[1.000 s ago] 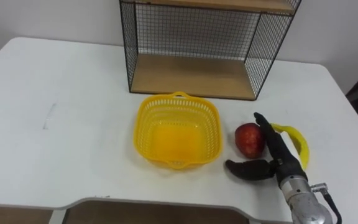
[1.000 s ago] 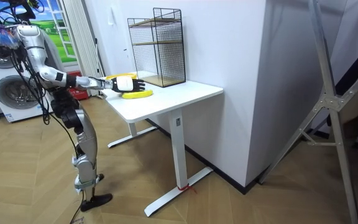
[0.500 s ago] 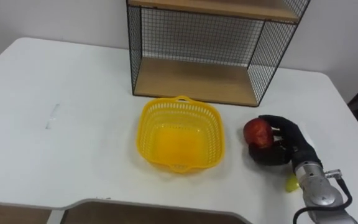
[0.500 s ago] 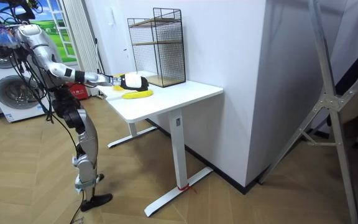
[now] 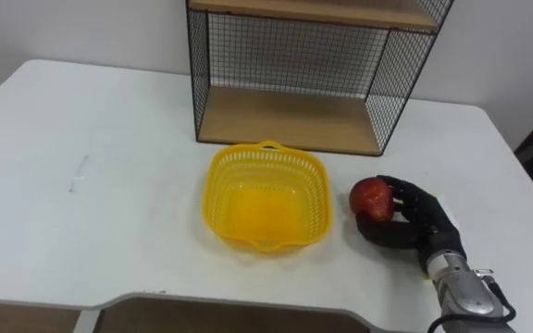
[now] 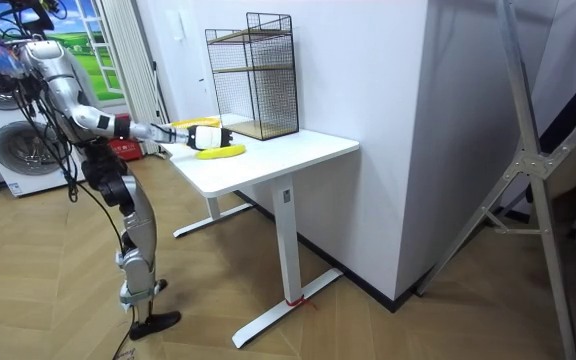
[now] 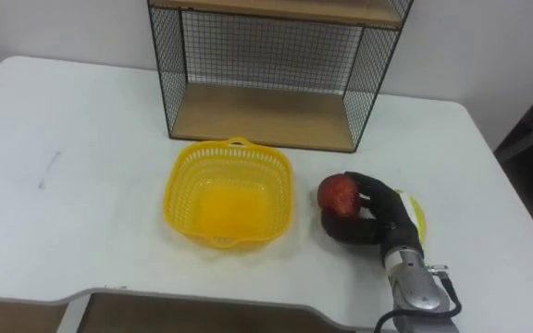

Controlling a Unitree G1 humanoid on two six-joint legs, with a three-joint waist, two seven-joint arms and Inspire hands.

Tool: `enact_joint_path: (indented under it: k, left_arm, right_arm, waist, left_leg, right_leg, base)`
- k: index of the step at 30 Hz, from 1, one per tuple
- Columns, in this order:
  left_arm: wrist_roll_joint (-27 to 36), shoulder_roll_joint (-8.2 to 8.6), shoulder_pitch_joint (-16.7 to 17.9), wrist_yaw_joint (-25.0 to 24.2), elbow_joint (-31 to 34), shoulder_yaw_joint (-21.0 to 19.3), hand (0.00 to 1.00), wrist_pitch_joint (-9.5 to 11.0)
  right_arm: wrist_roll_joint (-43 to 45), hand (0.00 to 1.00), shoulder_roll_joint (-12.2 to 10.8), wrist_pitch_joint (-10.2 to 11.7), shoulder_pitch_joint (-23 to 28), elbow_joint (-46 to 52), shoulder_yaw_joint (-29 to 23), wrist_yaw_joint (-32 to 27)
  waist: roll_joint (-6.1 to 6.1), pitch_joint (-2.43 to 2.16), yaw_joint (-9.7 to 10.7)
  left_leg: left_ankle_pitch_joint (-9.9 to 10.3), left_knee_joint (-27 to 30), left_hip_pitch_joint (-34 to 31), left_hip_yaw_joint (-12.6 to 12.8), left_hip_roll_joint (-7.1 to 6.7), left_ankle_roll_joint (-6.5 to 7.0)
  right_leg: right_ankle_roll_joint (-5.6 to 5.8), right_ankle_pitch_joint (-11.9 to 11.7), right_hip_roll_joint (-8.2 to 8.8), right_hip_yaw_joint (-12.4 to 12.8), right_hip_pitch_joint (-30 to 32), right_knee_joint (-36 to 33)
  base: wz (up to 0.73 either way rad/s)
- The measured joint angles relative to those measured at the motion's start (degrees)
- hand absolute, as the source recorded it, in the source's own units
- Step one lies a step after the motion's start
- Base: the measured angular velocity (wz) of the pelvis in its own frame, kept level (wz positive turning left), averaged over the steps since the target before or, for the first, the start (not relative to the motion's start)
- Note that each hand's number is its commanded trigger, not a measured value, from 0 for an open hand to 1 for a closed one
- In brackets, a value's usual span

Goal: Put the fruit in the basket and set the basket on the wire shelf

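1 fruit is in hand: the right hand (image 5: 416, 220) is clasped on the red apple (image 5: 370, 197), dark fingers curled over its right side and the thumb hooked beneath it. Hand and apple sit just to the right of the yellow basket (image 5: 317, 190), near its rim but not touching it. I cannot tell whether the apple rests on the white table (image 5: 109, 139) or is raised slightly off it.

Basket: upright, mid-table, nothing inside; its perforated floor is plain to see. It stands just in front of the wire shelf (image 5: 294, 116), apart from it.

Wire shelf: black mesh frame at the back of the table, lower wooden board bare, an upper board above it.

2nd fruit: a banana (image 7: 415, 207) lies on the table under and behind the right hand, with a curved yellow strip of it showing past the fingers.

Room view: the robot stands upright on the wood floor at the table's end, on the room view's left, right arm stretched out level over the tabletop toward the fruit.
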State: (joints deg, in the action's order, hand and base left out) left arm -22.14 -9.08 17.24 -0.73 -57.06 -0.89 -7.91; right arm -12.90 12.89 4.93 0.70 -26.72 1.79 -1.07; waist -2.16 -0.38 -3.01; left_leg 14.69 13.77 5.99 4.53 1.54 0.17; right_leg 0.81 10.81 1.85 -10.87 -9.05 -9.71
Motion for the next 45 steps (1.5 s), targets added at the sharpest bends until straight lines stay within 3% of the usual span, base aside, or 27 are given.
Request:
enact_joint_path:
  k: [3,10,20,22,28,38,41,45]
  left_arm:
    - [0.0,0.14,-0.1,0.1,-0.5,0.0,0.0,0.3]
    - [0.0,0.76,-0.2,0.3,-1.4,-1.1,0.0,1.3]
    - [0.0,0.8,-0.4,0.6,-3.4,-1.1,0.0,3.3]
    - [0.0,0.8,-0.5,0.6,-3.4,-1.0,0.0,3.7]
    - [0.1,0.63,-2.7,0.5,-5.6,1.5,0.0,4.5]
    - [0.1,-0.1,-4.4,-1.2,-5.9,2.3,0.0,4.6]
    - [0.0,-0.8,-4.5,-1.2,-5.9,2.3,0.0,4.6]
    - [0.1,-1.47,-5.6,-1.1,-5.9,2.3,0.0,4.6]
  right_arm:
    - [-2.4,1.0,0.0,-0.3,1.2,3.0,0.1,-0.1]
    - [-1.1,1.0,-0.8,-1.9,2.4,11.9,1.2,-1.5]
    - [3.0,1.0,-0.5,-1.9,2.4,28.2,1.0,-3.2]
    - [7.2,1.0,-0.3,-1.3,2.4,31.3,1.1,-3.2]
    - [20.6,1.0,0.8,-1.2,2.3,34.6,3.9,-1.2]
    - [32.5,1.0,1.1,-1.3,2.3,37.1,6.9,3.3]
    - [34.2,1.0,1.5,-1.3,2.3,37.1,9.4,3.9]
    - [35.3,1.0,2.4,-1.3,2.3,36.6,11.5,4.6]
  waist:
    - [0.87,0.08,0.6]
    - [1.5,0.27,1.1]
    - [1.2,0.37,1.0]
    - [1.49,0.52,1.0]
    - [1.09,0.35,0.1]
    - [0.07,0.05,-2.3]
    - [-0.23,0.17,-2.8]
    - [-0.45,1.0,-3.6]
  left_leg:
    - [0.0,-0.1,-0.3,0.1,-0.01,0.0]
    - [-0.1,-0.1,-0.6,0.4,-0.04,0.05]
    - [-0.1,-0.4,-0.3,1.4,-0.03,0.12]
    - [-0.1,-0.7,-0.4,1.4,-0.02,0.12]
    - [-0.1,-0.6,-0.5,1.7,0.08,0.13]
    - [-0.1,-0.8,-1.4,1.5,0.08,0.12]
    - [-0.4,-1.1,-1.2,1.8,-0.01,0.13]
    - [-0.4,-1.1,-1.4,1.7,-0.03,0.14]
  right_leg:
    - [0.0,0.0,-0.02,-0.1,0.2,0.0]
    - [0.01,0.0,-0.01,0.4,1.0,-0.1]
    - [0.02,0.0,0.01,1.5,1.4,-0.2]
    - [0.02,0.0,-0.01,1.5,1.4,-0.2]
    - [0.02,0.0,-0.13,2.2,2.2,-1.0]
    - [0.01,0.0,-0.16,2.1,3.0,-0.9]
    - [0.01,0.0,-0.1,2.1,3.1,-0.8]
    - [0.02,0.0,-0.08,2.0,3.1,-0.7]
  base:
    - [0.0]
    - [-0.02]
    - [-0.05]
    - [0.0]
    - [-0.05]
    - [0.0]
    - [0.0]
    - [0.0]
